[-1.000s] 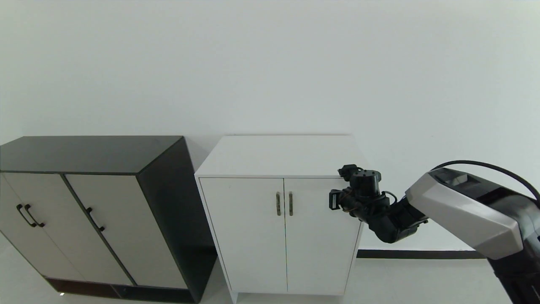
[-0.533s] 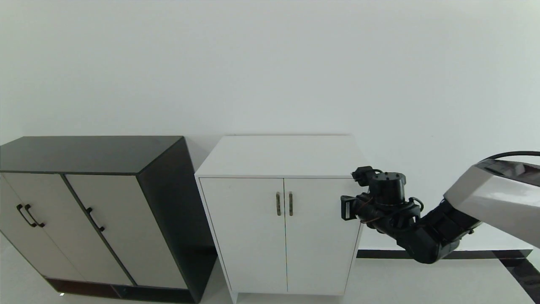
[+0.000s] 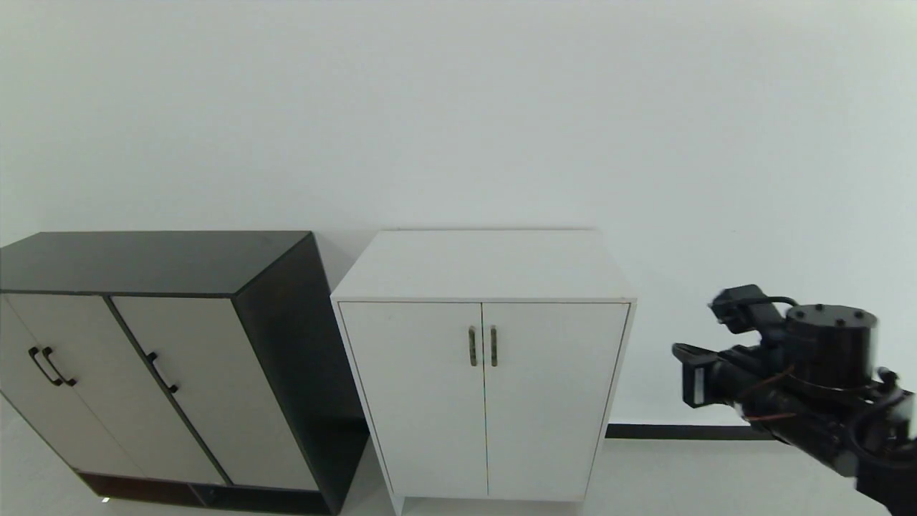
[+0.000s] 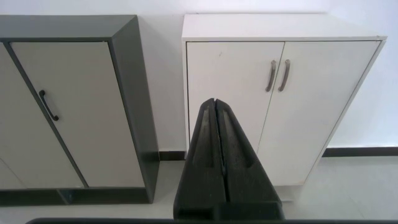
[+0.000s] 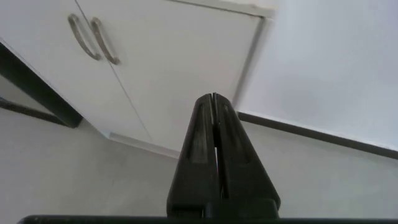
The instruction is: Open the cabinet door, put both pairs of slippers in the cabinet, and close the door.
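The white cabinet (image 3: 430, 387) stands against the wall with both doors closed, and its two metal handles (image 3: 483, 346) meet at the middle seam. My right gripper (image 3: 689, 376) hangs shut with nothing in it, to the right of the cabinet and clear of its side. From the right wrist, the shut right gripper (image 5: 213, 98) points toward the cabinet's lower right corner (image 5: 180, 68). My left gripper (image 4: 214, 102) is shut and empty, held back from the front of the white cabinet (image 4: 236, 93), facing its left door.
A wider dark cabinet (image 3: 272, 358) with pale doors and black handles stands just left of the white one. A dark skirting strip (image 3: 680, 431) runs along the wall's foot. Open pale floor (image 5: 74, 180) lies in front of both cabinets.
My right arm has drawn back to the right, from the white cabinet's right door edge to well clear of its side. The doors stay closed.
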Available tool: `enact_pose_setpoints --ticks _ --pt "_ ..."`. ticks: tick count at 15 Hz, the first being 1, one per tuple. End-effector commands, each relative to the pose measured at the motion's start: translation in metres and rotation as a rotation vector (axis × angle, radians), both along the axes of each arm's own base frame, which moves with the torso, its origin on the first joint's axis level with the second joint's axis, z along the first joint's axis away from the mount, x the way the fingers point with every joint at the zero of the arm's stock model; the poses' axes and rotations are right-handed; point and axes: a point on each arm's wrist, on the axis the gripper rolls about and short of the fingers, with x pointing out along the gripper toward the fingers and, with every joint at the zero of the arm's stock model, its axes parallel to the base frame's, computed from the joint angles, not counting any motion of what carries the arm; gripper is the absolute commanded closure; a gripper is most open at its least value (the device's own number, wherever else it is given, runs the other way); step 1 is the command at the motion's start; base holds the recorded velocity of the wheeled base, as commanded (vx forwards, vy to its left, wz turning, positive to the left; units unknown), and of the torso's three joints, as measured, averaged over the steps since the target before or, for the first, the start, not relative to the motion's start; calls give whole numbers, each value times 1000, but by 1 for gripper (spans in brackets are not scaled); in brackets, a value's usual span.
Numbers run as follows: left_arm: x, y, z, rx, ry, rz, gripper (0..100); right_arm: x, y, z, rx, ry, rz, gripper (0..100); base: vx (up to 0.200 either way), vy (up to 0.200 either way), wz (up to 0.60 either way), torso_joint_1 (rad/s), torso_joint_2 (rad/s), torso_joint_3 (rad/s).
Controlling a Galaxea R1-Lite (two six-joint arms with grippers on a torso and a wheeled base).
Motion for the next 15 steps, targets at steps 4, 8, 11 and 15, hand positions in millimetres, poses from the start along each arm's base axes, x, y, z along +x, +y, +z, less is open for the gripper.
enact_pose_setpoints --ticks 4,8,11,15 --pt "0 0 0 -1 0 0 100 -123 -66 -4 -44 3 -117 100 0 0 0 0 0 0" --pt "0 0 0 0 0 -3 100 -202 -90 -20 -24 45 -142 100 0 0 0 0 0 0" --pt "0 0 0 0 2 -3 100 -239 -99 -35 5 -2 -123 100 0 0 0 0 0 0" --pt "0 0 0 2 2 -3 100 -249 -100 -35 84 -121 -40 100 0 0 0 0 0 0"
